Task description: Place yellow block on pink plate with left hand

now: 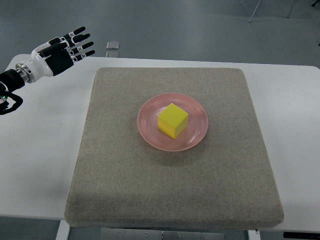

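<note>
A yellow block sits on the pink plate, near the plate's middle, on a grey mat. My left hand hovers over the table's far left corner, well away from the plate. Its fingers are stretched out and hold nothing. The right arm does not show.
The grey mat covers most of the white table. A small grey object lies on the floor beyond the table's far edge. Chair legs stand at the top right.
</note>
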